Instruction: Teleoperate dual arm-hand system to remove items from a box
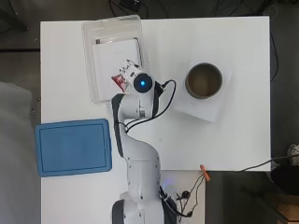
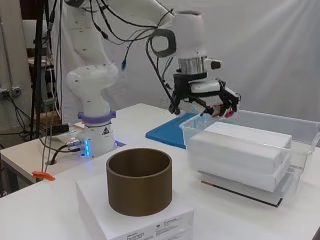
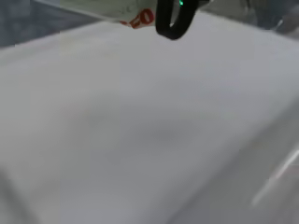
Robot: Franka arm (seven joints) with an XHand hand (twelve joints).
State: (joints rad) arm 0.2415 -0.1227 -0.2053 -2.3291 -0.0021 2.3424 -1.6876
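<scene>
Closest to the side camera, brown cylinder (image 2: 139, 181) standing on a flat white box (image 2: 134, 216) on the surface (image 2: 40, 210). Beyond it, clear plastic bin (image 2: 300, 131) holding stacked white boxes (image 2: 240, 150), with the hand (image 2: 212, 97) hovering above the bin's near end. Fingers (image 2: 231, 98) curled around a small red-and-white item (image 2: 220, 111), held just over the top white box, apart from it.
</scene>
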